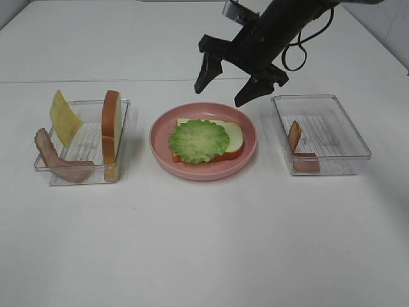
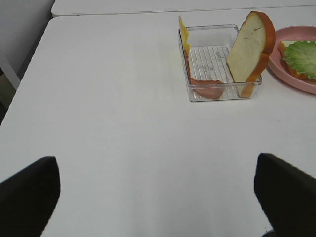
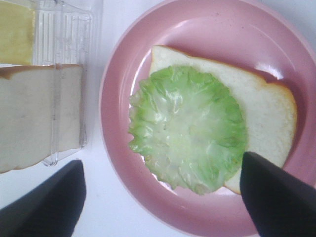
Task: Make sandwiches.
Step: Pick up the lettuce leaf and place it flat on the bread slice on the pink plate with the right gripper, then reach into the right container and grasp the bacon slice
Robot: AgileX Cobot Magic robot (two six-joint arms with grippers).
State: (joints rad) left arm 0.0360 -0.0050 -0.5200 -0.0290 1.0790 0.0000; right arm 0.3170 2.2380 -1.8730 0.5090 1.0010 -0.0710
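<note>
On the pink plate (image 1: 204, 174) lies the started sandwich: a white bread slice (image 1: 235, 134) with a ruffled green lettuce leaf (image 1: 198, 141) on top. My right gripper (image 1: 231, 83) hangs open and empty just above the plate's far side. Its wrist view looks straight down on the lettuce (image 3: 187, 128) and bread (image 3: 266, 108), with the right gripper (image 3: 160, 202) spread wide. My left gripper (image 2: 158, 197) is open over bare table, well short of the left tray (image 2: 217, 59).
The left clear tray (image 1: 86, 144) holds a yellow cheese slice (image 1: 64, 117), a bacon strip (image 1: 61, 163) and an upright bread slice (image 1: 111, 125). The right clear tray (image 1: 332, 128) holds a small upright bread slice and a flat meat slice.
</note>
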